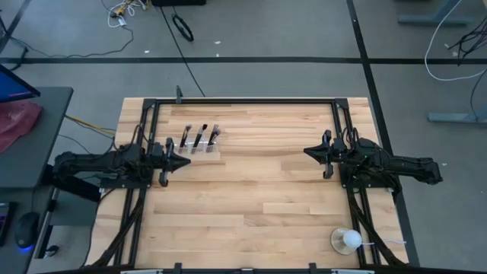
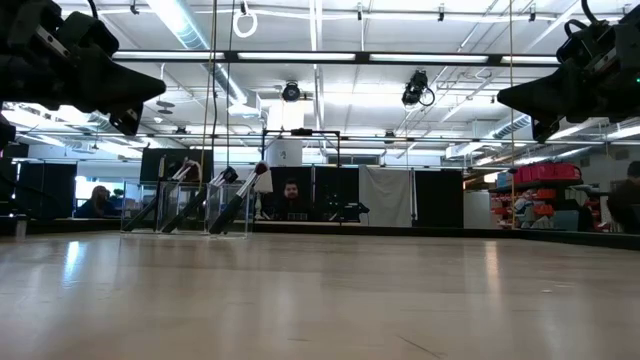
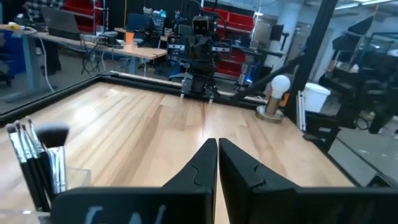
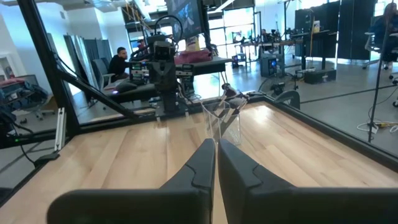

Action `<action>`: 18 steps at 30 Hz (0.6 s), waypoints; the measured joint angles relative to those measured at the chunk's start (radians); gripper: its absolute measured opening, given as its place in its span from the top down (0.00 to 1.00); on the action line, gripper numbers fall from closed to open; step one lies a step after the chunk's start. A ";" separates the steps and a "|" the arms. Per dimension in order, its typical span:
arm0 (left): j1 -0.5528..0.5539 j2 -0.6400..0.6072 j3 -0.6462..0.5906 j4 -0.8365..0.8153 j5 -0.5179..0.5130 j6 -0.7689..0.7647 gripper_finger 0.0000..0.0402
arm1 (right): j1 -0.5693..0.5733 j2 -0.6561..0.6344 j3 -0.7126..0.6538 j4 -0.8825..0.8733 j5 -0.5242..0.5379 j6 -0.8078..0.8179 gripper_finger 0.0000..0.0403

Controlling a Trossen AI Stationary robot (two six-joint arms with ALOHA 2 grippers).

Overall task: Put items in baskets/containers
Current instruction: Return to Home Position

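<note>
The clear plastic brush holder [image 1: 199,150] stands on the table's far left part, with several dark makeup brushes [image 1: 199,137] leaning upright in its compartments. In the low view the holder [image 2: 185,210] shows with brushes [image 2: 240,195] slanting out of its top. The right wrist view shows the holder [image 4: 225,121] far off; the left wrist view shows the brushes [image 3: 37,158] close by. My left gripper [image 1: 186,160] hovers shut just beside the holder, above the table. My right gripper [image 1: 306,151] hovers shut over the table's right part, holding nothing.
A white ball-like object on a small dish [image 1: 348,240] sits near the table's near right corner. Bare wood lies between the two grippers [image 1: 251,175]. Dark frame rails run along the table's far, left and right sides. People sit in the room beyond.
</note>
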 joint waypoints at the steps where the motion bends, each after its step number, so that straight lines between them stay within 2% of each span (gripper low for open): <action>1: 0.003 0.000 0.000 -0.001 0.000 0.004 0.95 | 0.000 0.000 0.000 0.000 0.000 0.000 0.94; 8: 0.005 -0.029 0.000 -0.014 0.012 0.111 0.95 | 0.000 0.000 0.000 0.000 0.000 0.000 0.94; 18: -0.001 -0.017 0.000 -0.015 0.018 0.087 0.95 | 0.000 0.000 0.000 0.000 0.000 0.000 0.94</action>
